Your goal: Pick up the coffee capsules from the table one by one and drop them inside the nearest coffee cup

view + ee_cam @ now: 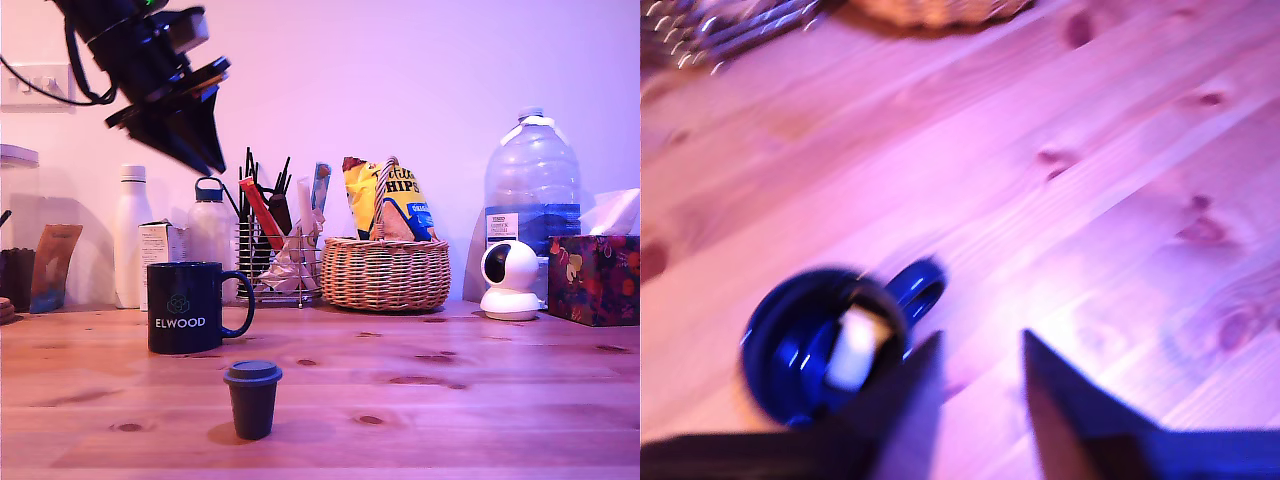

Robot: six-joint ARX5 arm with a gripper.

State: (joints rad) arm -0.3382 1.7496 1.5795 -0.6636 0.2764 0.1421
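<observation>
Mug [800, 350] holds pale object [852, 347].

Pink-violet light tints both views; the exterior view is sharp, the wrist view heavily motion-blurred throughout.

Wicker basket [385, 272] of crisps — tissue box [593, 279], white camera [509, 280]

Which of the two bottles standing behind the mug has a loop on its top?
The one right behind the mug: the bottle with the dark looped cap. The taller white bottle, further toward the exterior view's left, has a plain neck with no loop.
</observation>
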